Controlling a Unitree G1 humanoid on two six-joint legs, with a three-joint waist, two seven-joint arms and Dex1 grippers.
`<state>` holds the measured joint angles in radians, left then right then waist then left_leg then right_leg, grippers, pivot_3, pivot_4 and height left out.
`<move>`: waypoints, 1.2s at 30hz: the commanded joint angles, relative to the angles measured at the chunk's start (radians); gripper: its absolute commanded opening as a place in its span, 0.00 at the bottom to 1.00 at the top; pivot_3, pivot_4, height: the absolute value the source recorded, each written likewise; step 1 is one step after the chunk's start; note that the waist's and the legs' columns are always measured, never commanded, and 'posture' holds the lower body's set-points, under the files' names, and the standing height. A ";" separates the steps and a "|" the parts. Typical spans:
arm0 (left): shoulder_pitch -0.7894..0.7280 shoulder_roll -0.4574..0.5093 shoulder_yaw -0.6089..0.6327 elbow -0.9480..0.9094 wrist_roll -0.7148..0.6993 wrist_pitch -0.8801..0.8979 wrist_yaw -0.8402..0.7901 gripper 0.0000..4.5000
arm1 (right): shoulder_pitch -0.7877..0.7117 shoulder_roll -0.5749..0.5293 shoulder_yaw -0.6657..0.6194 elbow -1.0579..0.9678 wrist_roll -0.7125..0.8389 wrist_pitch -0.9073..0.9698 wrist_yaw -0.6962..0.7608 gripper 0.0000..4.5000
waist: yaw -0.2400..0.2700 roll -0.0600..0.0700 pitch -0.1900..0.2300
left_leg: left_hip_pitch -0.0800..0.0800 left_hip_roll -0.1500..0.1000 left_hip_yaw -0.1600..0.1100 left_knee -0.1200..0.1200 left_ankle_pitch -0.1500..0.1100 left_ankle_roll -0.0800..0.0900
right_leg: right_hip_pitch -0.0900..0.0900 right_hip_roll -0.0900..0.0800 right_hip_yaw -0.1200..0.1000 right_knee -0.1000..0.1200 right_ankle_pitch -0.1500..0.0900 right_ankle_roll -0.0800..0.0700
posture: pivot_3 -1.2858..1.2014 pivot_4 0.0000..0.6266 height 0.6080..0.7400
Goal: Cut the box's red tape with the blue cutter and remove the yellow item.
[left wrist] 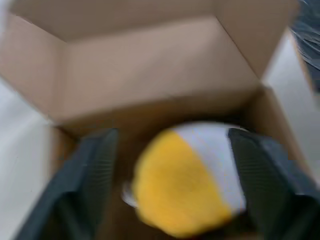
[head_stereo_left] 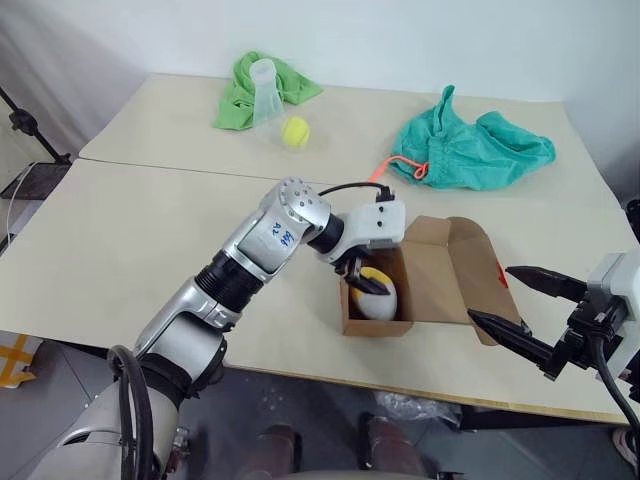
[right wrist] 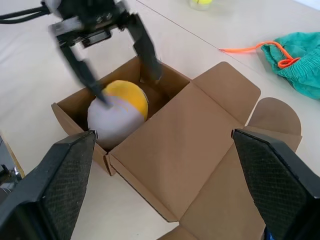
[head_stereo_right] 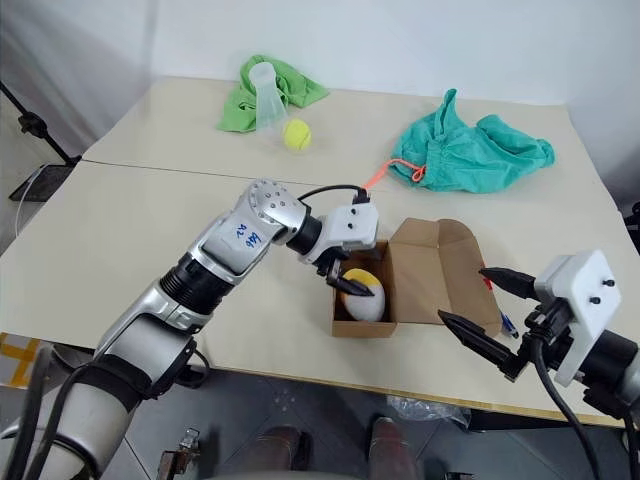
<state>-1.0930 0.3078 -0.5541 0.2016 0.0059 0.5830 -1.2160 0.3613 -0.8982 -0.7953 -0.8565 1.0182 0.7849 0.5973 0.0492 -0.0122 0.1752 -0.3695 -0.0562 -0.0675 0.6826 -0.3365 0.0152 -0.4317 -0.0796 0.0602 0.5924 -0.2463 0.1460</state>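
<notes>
Near the table's (head_stereo_left: 120, 250) front edge, left gripper (right wrist: 112, 62) stood open astride the yellow item (head_stereo_left: 377, 295) inside the box (head_stereo_left: 440, 275); right gripper (head_stereo_left: 520, 305) open beside it.

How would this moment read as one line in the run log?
box: open | yellow item: inside box | left gripper: open, fingers either side of item | right gripper: open, beside box

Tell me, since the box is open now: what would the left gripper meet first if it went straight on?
Most likely the yellow item in the box: the open left gripper points down at it, fingers straddling it. Whether they already touch is unclear.
</notes>
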 commanded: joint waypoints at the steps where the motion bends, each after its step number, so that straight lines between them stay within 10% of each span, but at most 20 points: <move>1: -0.030 0.001 -0.048 -0.036 0.033 0.013 -0.025 0.99 | 0.012 0.023 -0.035 -0.040 0.002 -0.025 -0.020 1.00 | 0.000 0.000 0.000 | 0.000 0.000 0.000 0.000 0.000 0.000 | 0.000 0.000 0.000 0.000 0.000 0.000 | 0.52 0.24 1.00; 22: -0.056 -0.053 -0.059 0.108 0.124 -0.192 -0.058 0.99 | 0.100 0.060 -0.073 -0.085 0.001 -0.062 -0.057 1.00 | 0.000 0.000 0.000 | 0.001 0.000 0.000 0.000 0.000 0.000 | 0.001 0.000 0.000 -0.001 0.000 0.000 | 0.52 0.24 1.00; 36: -0.010 -0.038 -0.045 0.066 0.127 -0.189 -0.079 0.19 | 0.048 0.004 -0.050 -0.031 -0.015 -0.057 -0.018 1.00 | 0.000 0.000 0.000 | 0.001 0.000 0.000 0.000 0.000 0.000 | 0.001 0.000 0.000 -0.001 0.000 0.000 | 0.52 0.24 1.00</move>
<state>-1.0903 0.2751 -0.6251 0.3127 0.1427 0.3949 -1.3003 0.4151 -0.8863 -0.8332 -0.8886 1.0064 0.7430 0.5700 0.0496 -0.0122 0.1752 -0.3686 -0.0562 -0.0675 0.6826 -0.3367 0.0155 -0.4311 -0.0796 0.0603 0.5913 -0.2464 0.1458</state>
